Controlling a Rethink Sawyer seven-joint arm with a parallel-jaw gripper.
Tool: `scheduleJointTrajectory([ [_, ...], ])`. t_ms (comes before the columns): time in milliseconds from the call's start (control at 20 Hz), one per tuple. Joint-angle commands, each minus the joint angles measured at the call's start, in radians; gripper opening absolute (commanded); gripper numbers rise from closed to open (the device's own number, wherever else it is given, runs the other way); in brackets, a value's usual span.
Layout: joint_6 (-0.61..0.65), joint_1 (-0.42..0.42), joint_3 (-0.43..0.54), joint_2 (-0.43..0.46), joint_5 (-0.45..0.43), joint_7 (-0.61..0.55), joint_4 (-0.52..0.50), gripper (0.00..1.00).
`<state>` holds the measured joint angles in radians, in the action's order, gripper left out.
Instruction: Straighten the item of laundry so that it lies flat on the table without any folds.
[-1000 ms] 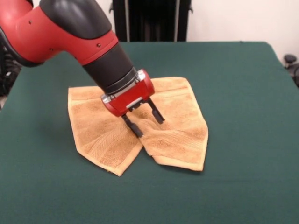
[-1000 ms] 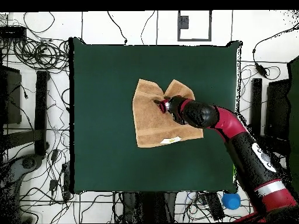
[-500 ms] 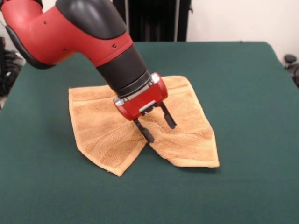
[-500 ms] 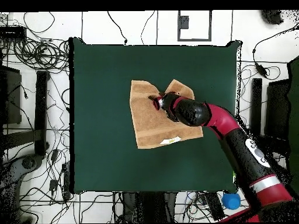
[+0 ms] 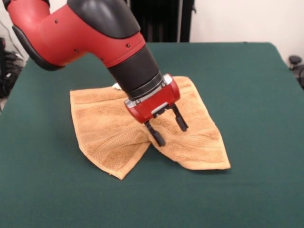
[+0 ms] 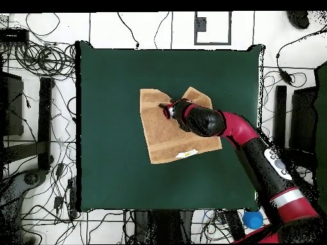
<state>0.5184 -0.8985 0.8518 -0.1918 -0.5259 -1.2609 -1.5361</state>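
Jaws (image 5: 168,129) spread apart, tips pressing the towel (image 5: 109,128) directly beneath them on the table (image 5: 247,80); the middle of the front edge remains gathered in a fold, so flattening looks unfinished.

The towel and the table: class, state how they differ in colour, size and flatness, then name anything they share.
Colour: the towel is tan-orange, the table dark green. Size: the towel covers only a small middle patch of the far larger table. Flatness: the towel is folded, with two pointed flaps at its front edge, while the table's surface lies smooth. Shared: both show cloth surfaces. The gripper hangs open over the towel's fold.
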Motion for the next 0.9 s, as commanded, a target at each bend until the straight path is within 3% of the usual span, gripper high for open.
scheduleJointTrajectory([
  [50, -0.025, 0.086, -0.030, 0.017, -0.038, -0.019, -0.035, 1.00],
  [500, 0.005, 0.084, -0.031, -0.015, -0.016, -0.026, -0.049, 1.00],
  [900, 0.289, -0.024, -0.002, -0.124, 0.097, 0.088, -0.050, 1.00],
])
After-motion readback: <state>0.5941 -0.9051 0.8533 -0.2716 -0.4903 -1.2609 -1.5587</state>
